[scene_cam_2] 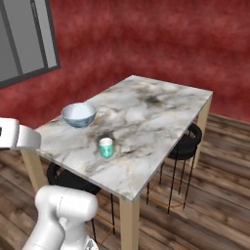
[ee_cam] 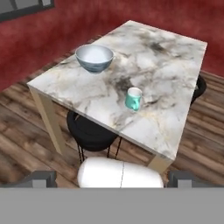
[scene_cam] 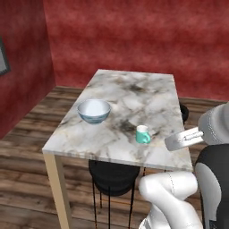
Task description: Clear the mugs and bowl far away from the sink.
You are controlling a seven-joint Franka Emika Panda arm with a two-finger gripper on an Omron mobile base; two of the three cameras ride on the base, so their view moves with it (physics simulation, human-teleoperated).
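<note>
In the left base view, a marble-topped table [scene_cam: 134,96] is standing on a wooden floor [scene_cam: 27,147] before red walls [scene_cam: 134,40]. The bowl [scene_cam: 94,111] is sitting upright near the table's left edge, its white inside showing. The teal mug [scene_cam: 142,134] is standing upright toward the near edge, well apart from the bowl and to its right. A black stool [scene_cam: 114,176] is tucked under the near side, and the edge of another is peeking out at the far right side. The white arm [scene_cam: 179,197] is rising at the lower right.

In the right base view, the bowl [scene_cam_2: 78,114] is resting by the left corner of the table [scene_cam_2: 161,112], and the teal mug [scene_cam_2: 106,148] is standing nearer the camera, its white inside facing up. 2 black stools are showing, 1 [scene_cam_2: 184,141] at the right side, 1 under the near edge. A grey window [scene_cam_2: 24,39] is hanging on the left wall.

In the hand view, the gripper [ee_cam: 113,178] is hanging back from the table [ee_cam: 166,65], its 2 fingertips [ee_cam: 41,178] spread wide at the bottom corners with nothing between them. The bowl [ee_cam: 94,57] and the teal mug [ee_cam: 134,99] are lying well ahead of it, untouched.
</note>
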